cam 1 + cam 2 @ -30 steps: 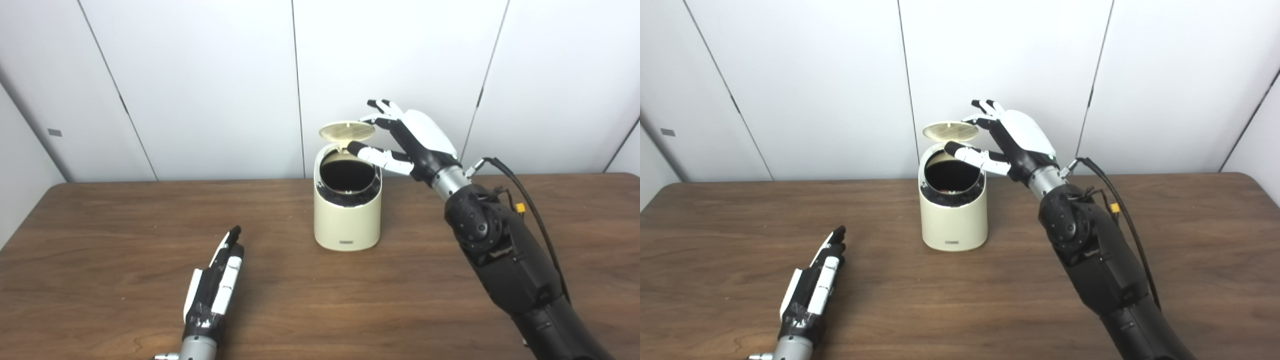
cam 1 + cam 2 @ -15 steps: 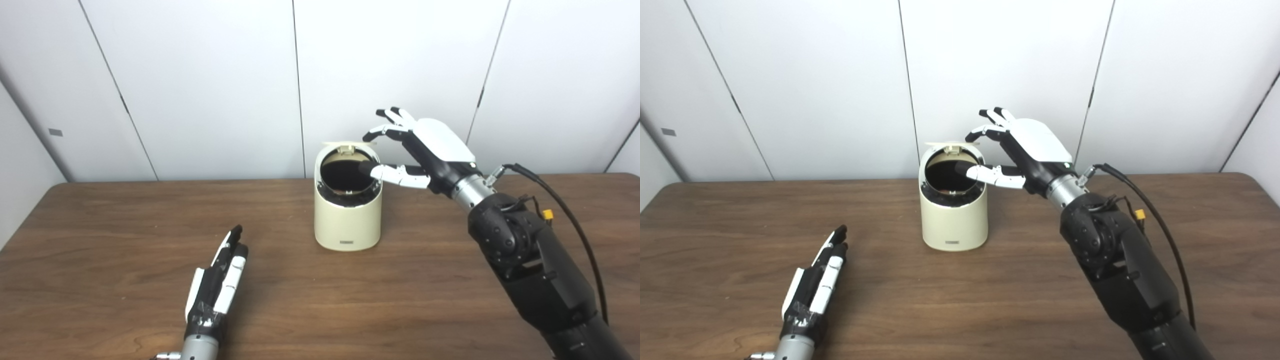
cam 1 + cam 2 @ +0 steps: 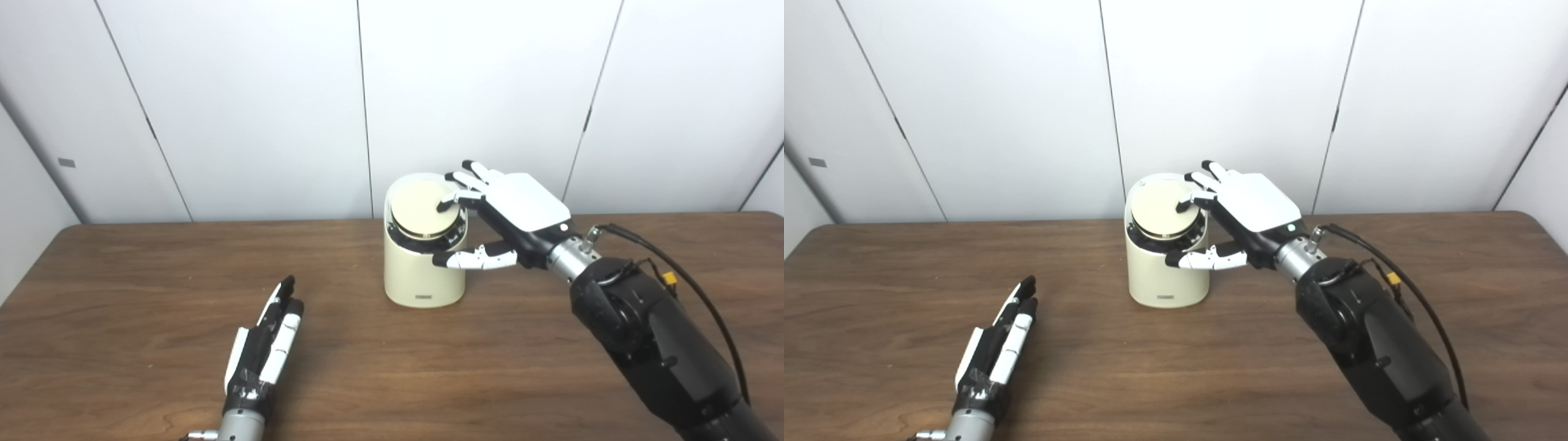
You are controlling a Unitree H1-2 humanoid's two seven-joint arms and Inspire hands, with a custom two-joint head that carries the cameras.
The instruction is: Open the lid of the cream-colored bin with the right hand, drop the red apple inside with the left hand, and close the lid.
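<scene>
Nearest, the left hand (image 3: 262,355) hovered above the wooden table (image 3: 122,306), fingers straight and close together, holding nothing, well apart from the cream-colored bin (image 3: 424,269). Farther back stood the bin, a rounded upright cylinder with a slanted top whose round lid (image 3: 419,208) lay almost shut. The right hand (image 3: 508,211) moved beside the bin, fingers spread, fingertips (image 3: 444,206) touching the lid's right edge, thumb across the bin's wall. A small label low on the bin's front was unreadable.

White panelled wall (image 3: 245,104) with dark seams stands behind a brown wooden table (image 3: 122,294).
</scene>
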